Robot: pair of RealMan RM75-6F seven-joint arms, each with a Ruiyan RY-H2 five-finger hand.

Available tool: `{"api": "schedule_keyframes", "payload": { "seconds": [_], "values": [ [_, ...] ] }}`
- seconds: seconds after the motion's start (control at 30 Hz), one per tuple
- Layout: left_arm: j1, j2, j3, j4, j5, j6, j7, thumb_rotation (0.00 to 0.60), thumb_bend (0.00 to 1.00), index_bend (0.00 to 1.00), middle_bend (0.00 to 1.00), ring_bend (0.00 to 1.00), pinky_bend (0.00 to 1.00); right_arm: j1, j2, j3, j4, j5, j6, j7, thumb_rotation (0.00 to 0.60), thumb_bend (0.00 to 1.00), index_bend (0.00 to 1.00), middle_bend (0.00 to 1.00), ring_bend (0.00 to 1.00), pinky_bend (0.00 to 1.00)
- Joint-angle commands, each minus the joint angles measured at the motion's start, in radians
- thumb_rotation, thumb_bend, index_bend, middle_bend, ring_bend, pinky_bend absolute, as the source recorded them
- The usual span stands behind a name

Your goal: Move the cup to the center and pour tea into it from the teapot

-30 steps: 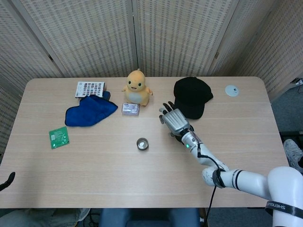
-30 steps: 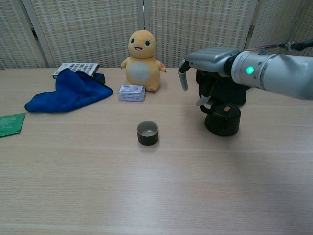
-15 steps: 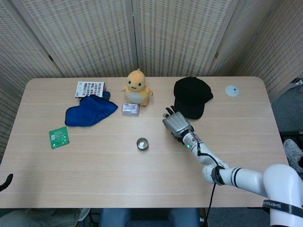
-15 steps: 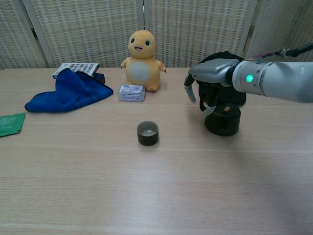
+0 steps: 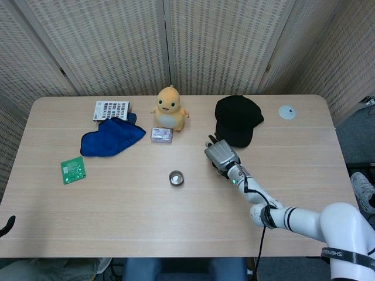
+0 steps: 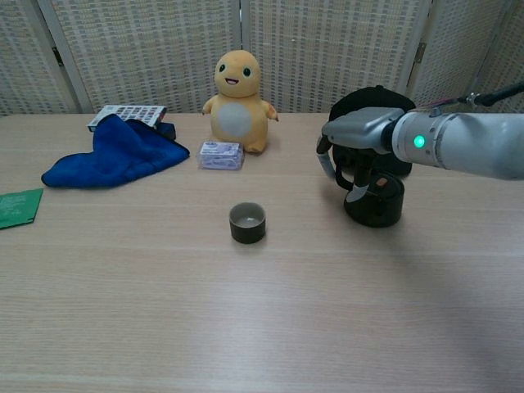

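A small dark cup (image 5: 176, 178) (image 6: 246, 222) with a pale inside stands upright near the middle of the table. To its right sits the black teapot (image 6: 375, 201); in the head view my hand hides it. My right hand (image 5: 220, 155) (image 6: 356, 151) hovers low over the teapot's left side. Its fingers (image 6: 324, 159) hang down apart, and one pale fingertip lies at the lid. No firm grip shows. A small dark tip (image 5: 6, 225) at the lower left edge may be my left hand; how it stands is unclear.
A yellow plush (image 5: 169, 108) and a small wrapped box (image 5: 161, 135) lie behind the cup. A black cap (image 5: 237, 120) sits just behind the teapot. Blue cloth (image 5: 111, 136), colour chart (image 5: 111, 110) and green card (image 5: 73, 170) lie at the left; a white disc (image 5: 286, 112) far right.
My right hand has sunk and drawn back towards me, from above and left of the teapot down onto it. The cup and teapot have not moved.
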Motion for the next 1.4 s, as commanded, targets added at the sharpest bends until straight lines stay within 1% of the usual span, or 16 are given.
{"api": "schedule_keyframes", "payload": {
  "seconds": [0.03,0.23,0.43,0.63,0.77,1.0,1.17,1.33,1.4],
  "values": [
    [0.001,0.0,0.0,0.001,-0.001,0.0,-0.002,0.6,0.25,0.07,0.28,0.38,0.29,-0.002,0.002,-0.006,0.0,0.01,0.005,-0.005,0.6,0.0,0.53,0.22,0.0,0.0],
    [0.003,0.001,-0.001,0.003,0.0,0.002,-0.004,0.6,0.25,0.07,0.28,0.38,0.29,-0.009,0.012,-0.014,-0.013,0.019,0.02,-0.007,0.6,0.0,0.56,0.23,0.0,0.0],
    [0.004,0.002,-0.004,0.004,0.0,0.003,-0.005,0.6,0.25,0.07,0.28,0.38,0.29,-0.021,0.038,-0.008,-0.047,0.012,0.044,0.012,0.6,0.0,0.58,0.25,0.0,0.0],
    [0.002,0.003,-0.007,0.005,-0.001,0.002,-0.007,0.6,0.25,0.07,0.27,0.37,0.29,-0.043,0.107,-0.012,-0.127,-0.009,0.077,0.023,0.6,0.0,0.59,0.25,0.0,0.0],
    [0.001,0.005,-0.008,0.003,0.002,0.0,-0.008,0.6,0.25,0.07,0.27,0.38,0.29,-0.071,0.171,-0.023,-0.199,-0.038,0.107,0.038,0.6,0.0,0.59,0.25,0.0,0.0],
    [-0.003,0.008,-0.009,-0.006,0.011,0.0,-0.012,0.6,0.25,0.07,0.27,0.38,0.29,-0.137,0.277,-0.063,-0.303,-0.111,0.166,0.065,0.6,0.0,0.59,0.25,0.0,0.0],
    [-0.007,0.013,-0.008,-0.018,0.025,-0.004,-0.028,0.6,0.25,0.07,0.27,0.38,0.29,-0.185,0.33,-0.092,-0.343,-0.158,0.204,0.08,0.6,0.0,0.59,0.26,0.0,0.0],
    [-0.01,0.013,-0.006,-0.027,0.035,-0.004,-0.024,0.6,0.25,0.07,0.27,0.38,0.29,-0.209,0.35,-0.096,-0.346,-0.17,0.215,0.091,0.6,0.0,0.58,0.26,0.0,0.0],
    [-0.01,0.014,-0.005,-0.03,0.037,-0.002,-0.023,0.6,0.25,0.07,0.27,0.38,0.29,-0.209,0.356,-0.093,-0.342,-0.161,0.208,0.086,0.6,0.0,0.55,0.25,0.0,0.0]
  ]
}}
